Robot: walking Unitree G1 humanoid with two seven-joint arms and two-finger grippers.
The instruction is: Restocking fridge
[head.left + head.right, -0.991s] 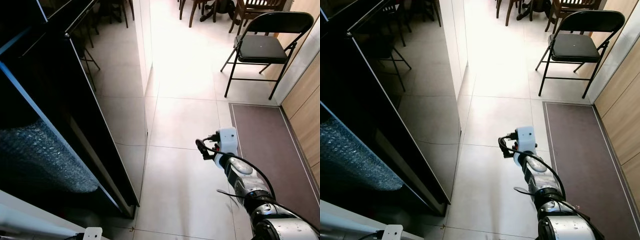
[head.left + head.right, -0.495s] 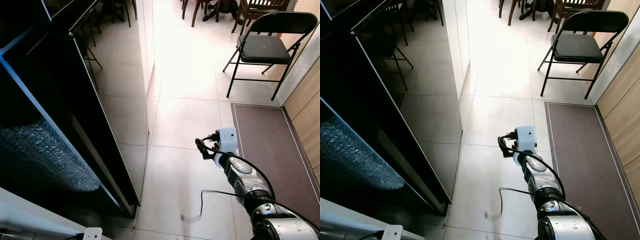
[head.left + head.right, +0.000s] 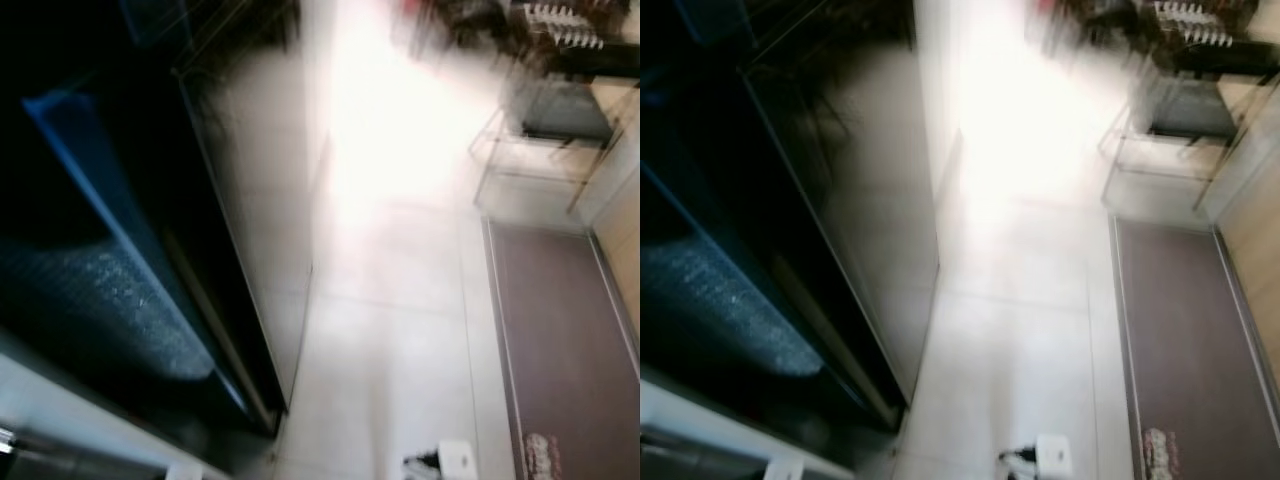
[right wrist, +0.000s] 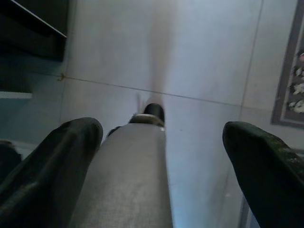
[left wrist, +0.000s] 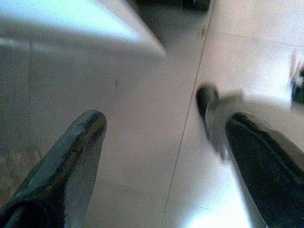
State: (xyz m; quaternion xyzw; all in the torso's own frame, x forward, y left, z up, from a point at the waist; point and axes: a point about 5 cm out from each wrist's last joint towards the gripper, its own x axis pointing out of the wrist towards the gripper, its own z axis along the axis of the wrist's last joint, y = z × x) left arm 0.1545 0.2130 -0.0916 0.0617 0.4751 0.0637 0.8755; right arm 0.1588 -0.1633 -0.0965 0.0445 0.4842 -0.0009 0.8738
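The head views are blurred by motion. The dark fridge [image 3: 110, 250] fills the left side, with a blue-edged open door and a bubble-wrapped shelf or bin [image 3: 90, 310] low inside. My right arm's white wrist box [image 3: 456, 461] sits at the bottom edge over the pale tiles. In the right wrist view, my right gripper [image 4: 161, 156] is open above the floor, and beyond its fingers [image 4: 57, 156] lies a grey leg-like shape [image 4: 128, 180] ending in a dark foot. My left gripper [image 5: 164, 161] hangs open over the tiles, holding nothing.
A brown mat [image 3: 560, 340] lies along the right wall. A folding chair [image 3: 545, 110] stands blurred at the far right, with more furniture behind it. The tiled floor [image 3: 390, 300] runs between the fridge and the mat. A white surface edge [image 3: 60, 400] crosses the lower left.
The whole picture has swung and blurred, so the camera moved. My right arm now sits much lower in the frame, with little more than its wrist box showing.
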